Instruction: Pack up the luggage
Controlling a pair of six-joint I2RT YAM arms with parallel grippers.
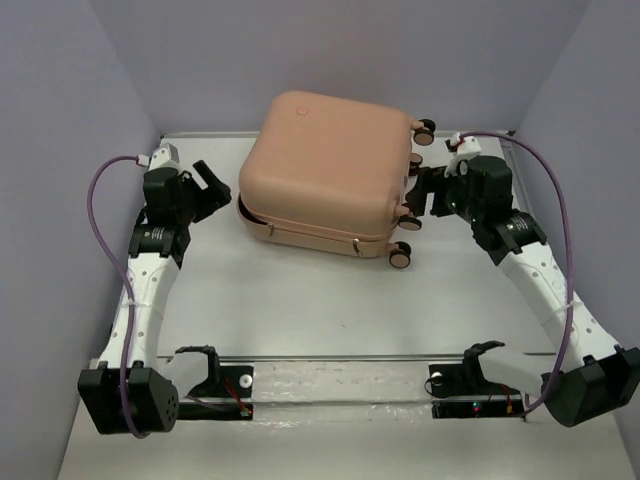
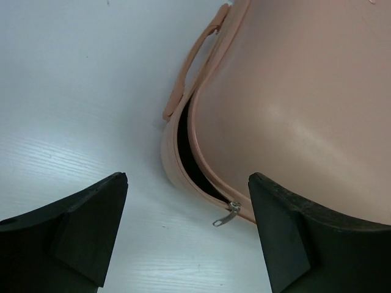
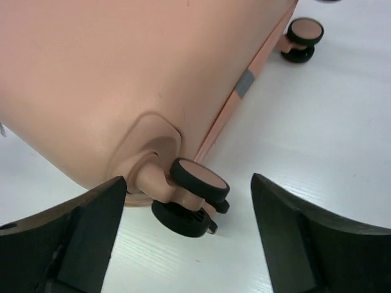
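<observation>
Left gripper (image 2: 187, 178) spread wide beside luggage (image 2: 293, 91) | right gripper (image 3: 188, 179) spread wide around wheel (image 3: 201, 178)

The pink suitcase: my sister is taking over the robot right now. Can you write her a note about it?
Peach-pink hard-shell suitcase: lying flat on the white table, between the two arms.
Left gripper: open, holding nothing, at the suitcase's left side.
Right gripper: open, holding nothing, facing a peach-capped black wheel.
Done: the lid is down.
Left: a dark gap shows at the corner by the silver zipper pull, so zipping it shut probably remains.
</observation>
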